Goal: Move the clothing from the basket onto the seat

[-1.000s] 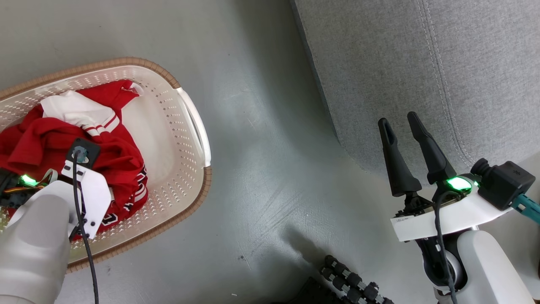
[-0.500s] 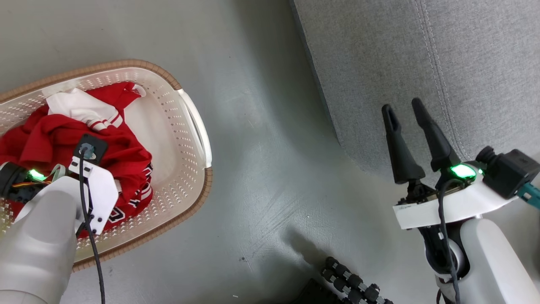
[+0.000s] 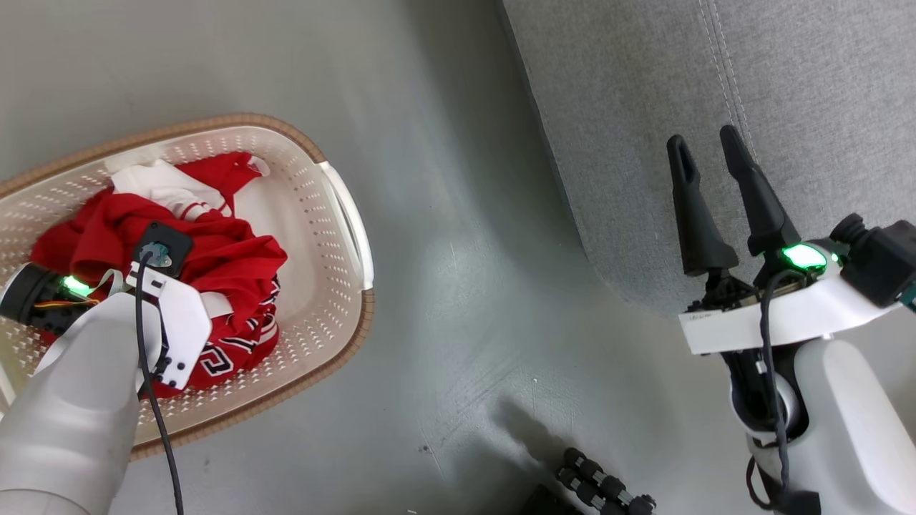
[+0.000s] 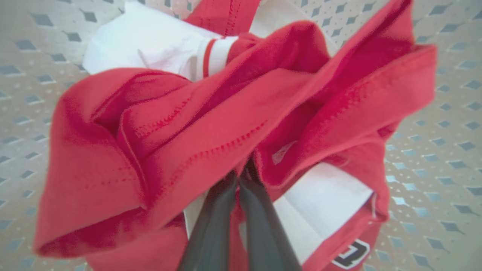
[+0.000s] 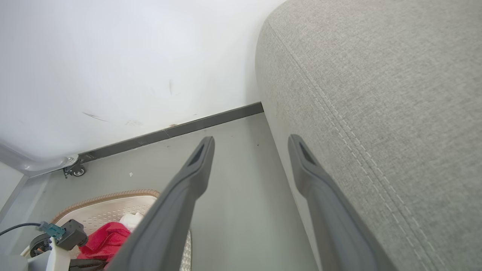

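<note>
Between basket (image 3: 318, 236) and seat (image 3: 787, 71), grey floor (image 3: 458, 286), black ribbed object (image 3: 605, 486).

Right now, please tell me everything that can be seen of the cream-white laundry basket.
The oval cream-white plastic laundry basket stands upright on the grey floor. Its walls are perforated, its rim brown and woven-looking, with a white side handle. Bunched bright red fabric clothing sits inside, pinched by the shut left gripper.

fingers (image 4: 214, 222): pinched together on clothing (image 4: 211, 124) | clothing: red, bunched over perforated basket (image 4: 444, 158) floor
</note>
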Available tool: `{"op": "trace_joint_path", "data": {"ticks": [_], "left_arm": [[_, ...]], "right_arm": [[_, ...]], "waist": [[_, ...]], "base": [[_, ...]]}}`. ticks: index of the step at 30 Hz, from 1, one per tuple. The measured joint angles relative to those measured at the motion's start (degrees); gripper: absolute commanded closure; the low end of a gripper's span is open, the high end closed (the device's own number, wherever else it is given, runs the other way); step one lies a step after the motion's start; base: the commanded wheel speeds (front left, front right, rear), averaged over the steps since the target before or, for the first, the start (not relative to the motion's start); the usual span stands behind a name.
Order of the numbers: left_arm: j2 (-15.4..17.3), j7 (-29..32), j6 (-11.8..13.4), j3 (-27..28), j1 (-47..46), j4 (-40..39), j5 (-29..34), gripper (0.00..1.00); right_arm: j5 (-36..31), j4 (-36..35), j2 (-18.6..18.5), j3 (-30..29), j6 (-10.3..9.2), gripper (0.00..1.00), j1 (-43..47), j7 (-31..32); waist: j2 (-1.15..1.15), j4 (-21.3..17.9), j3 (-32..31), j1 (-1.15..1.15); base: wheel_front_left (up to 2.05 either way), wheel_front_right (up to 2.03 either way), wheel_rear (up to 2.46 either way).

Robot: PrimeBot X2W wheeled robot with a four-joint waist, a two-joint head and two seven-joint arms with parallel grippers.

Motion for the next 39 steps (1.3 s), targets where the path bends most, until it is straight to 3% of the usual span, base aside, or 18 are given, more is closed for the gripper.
{"op": "trace_joint_path", "data": {"ticks": [23,39], "left_arm": [[-3.5,-13.3,1.2,3.0,3.6,-0.4,-3.8,1.0],[-5.6,-15.6,2.7,5.0,8.1,-4.7,-6.1,1.0]], "right_arm": [[-2.1,3.4,-0.2,-1.9,0.0,0.0,-1.8,0.0],[-4.0,5.4,-0.3,-4.1,0.0,0.0,-0.4,-0.1]], "waist": [[0.0,3.7,-9.5,0.0],[0.0,6.7,-18.9,0.0]], "base": [[0.0,0.0,0.0],[0.0,0.0,0.0]]}}
